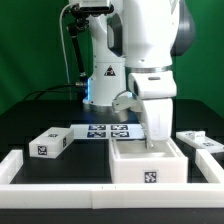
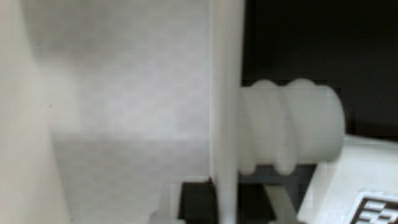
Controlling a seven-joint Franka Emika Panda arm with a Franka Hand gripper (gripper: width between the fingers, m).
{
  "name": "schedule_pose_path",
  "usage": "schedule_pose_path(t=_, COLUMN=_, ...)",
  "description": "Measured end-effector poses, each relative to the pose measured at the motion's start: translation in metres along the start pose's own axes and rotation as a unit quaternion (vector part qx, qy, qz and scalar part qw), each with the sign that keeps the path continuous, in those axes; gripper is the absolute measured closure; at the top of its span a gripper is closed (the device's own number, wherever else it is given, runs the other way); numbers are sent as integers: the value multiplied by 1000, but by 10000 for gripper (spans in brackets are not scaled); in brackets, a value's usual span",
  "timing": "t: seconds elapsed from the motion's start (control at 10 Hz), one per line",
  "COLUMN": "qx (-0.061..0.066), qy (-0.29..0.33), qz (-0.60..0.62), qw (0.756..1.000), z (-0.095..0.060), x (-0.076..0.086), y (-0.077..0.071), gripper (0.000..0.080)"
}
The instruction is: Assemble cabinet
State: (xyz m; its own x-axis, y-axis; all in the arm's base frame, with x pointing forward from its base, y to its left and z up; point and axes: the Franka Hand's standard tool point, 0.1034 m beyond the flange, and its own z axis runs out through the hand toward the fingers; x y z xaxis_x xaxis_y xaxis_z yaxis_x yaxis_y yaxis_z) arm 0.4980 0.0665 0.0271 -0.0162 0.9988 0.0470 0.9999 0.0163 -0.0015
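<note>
The cabinet's big open white box [image 1: 148, 165] stands at the front middle of the table, with a tag on its front face. My gripper [image 1: 152, 142] reaches down onto the box's back wall. In the wrist view the dark fingers [image 2: 199, 200] sit on either side of a thin white wall [image 2: 221, 100], so the gripper [image 2: 228, 197] looks shut on that wall. A ribbed white knob [image 2: 294, 120] sticks out beside the wall. One smaller white tagged block [image 1: 50, 143] lies to the exterior view's left, another [image 1: 198, 142] to its right.
The marker board [image 1: 104, 130] lies flat behind the box, near the robot base. A low white border rail [image 1: 60, 172] runs along the front and both sides. A tagged white piece [image 2: 365, 195] shows at the wrist view's edge.
</note>
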Motion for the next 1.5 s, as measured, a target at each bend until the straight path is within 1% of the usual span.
schedule_pose_path(t=0.2, qx=-3, qy=4, qz=9, qw=1000, z=2, x=20, y=6, gripper=763)
schedule_pose_path(t=0.3, qx=-4, qy=5, qz=10, qw=1000, z=2, x=25, y=10, gripper=763)
schedule_pose_path(t=0.5, qx=-10, qy=11, qz=7, qw=1000, z=3, x=35, y=24, gripper=762)
schedule_pose_path(t=0.6, qx=-6, qy=10, qz=8, qw=1000, z=2, x=35, y=23, gripper=762)
schedule_pose_path(t=0.7, qx=-5, qy=10, qz=17, qw=1000, z=2, x=37, y=24, gripper=762)
schedule_pose_path(t=0.9, qx=-4, qy=8, qz=18, qw=1000, z=0, x=31, y=21, gripper=762)
schedule_pose_path(t=1.0, qx=-2, qy=8, qz=19, qw=1000, z=2, x=31, y=20, gripper=762)
schedule_pose_path(t=1.1, qx=-2, qy=8, qz=20, qw=1000, z=2, x=31, y=20, gripper=683)
schedule_pose_path(t=1.2, qx=-2, qy=8, qz=20, qw=1000, z=2, x=31, y=20, gripper=683)
schedule_pose_path(t=1.3, qx=-2, qy=8, qz=20, qw=1000, z=2, x=31, y=20, gripper=514)
schedule_pose_path(t=1.4, qx=-2, qy=8, qz=20, qw=1000, z=2, x=30, y=20, gripper=319)
schedule_pose_path(t=1.5, qx=-2, qy=8, qz=20, qw=1000, z=2, x=30, y=20, gripper=171)
